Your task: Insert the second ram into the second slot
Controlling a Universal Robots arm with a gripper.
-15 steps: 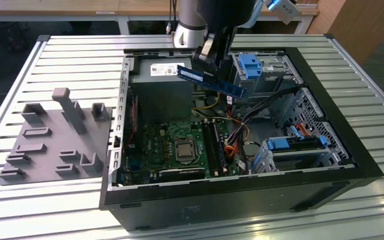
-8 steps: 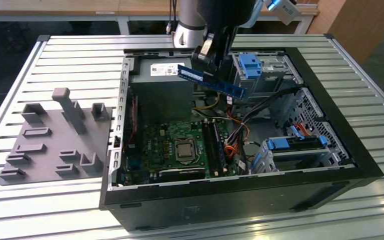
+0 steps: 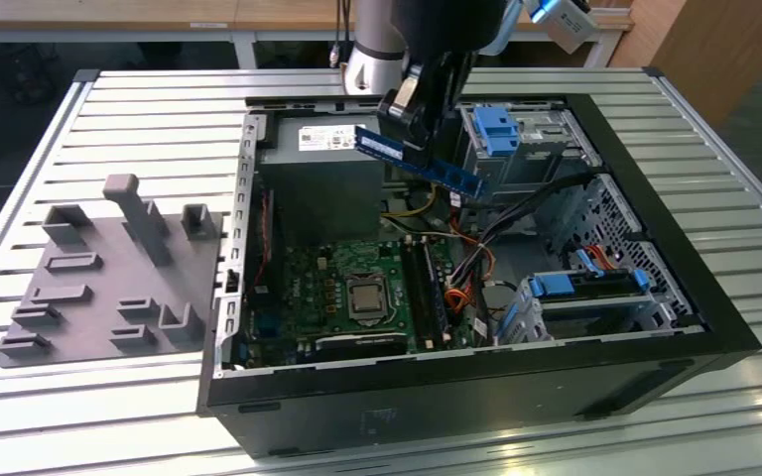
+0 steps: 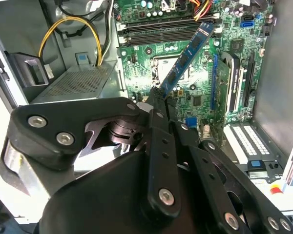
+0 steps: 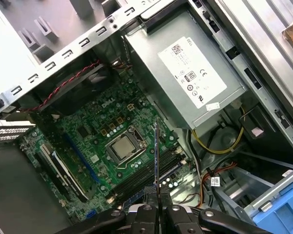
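Second ram [image 3: 447,176]: long thin blue strip, dark chips, tilted, upper centre of exterior view; tool [image 3: 408,134] clamped on it.

Slatted alu table [image 3: 156,119] w/ open PC case [image 3: 487,397] & grey fixture plate [image 3: 90,288] alongside.

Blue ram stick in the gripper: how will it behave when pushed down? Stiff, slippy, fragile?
Probably stiff: the second ram juts straight out of the gripper with no visible sag. Likely light, being a thin flat strip. It appears pinched near its middle, so a push might pivot it in the grip, and its exposed chips suggest it is fragile.
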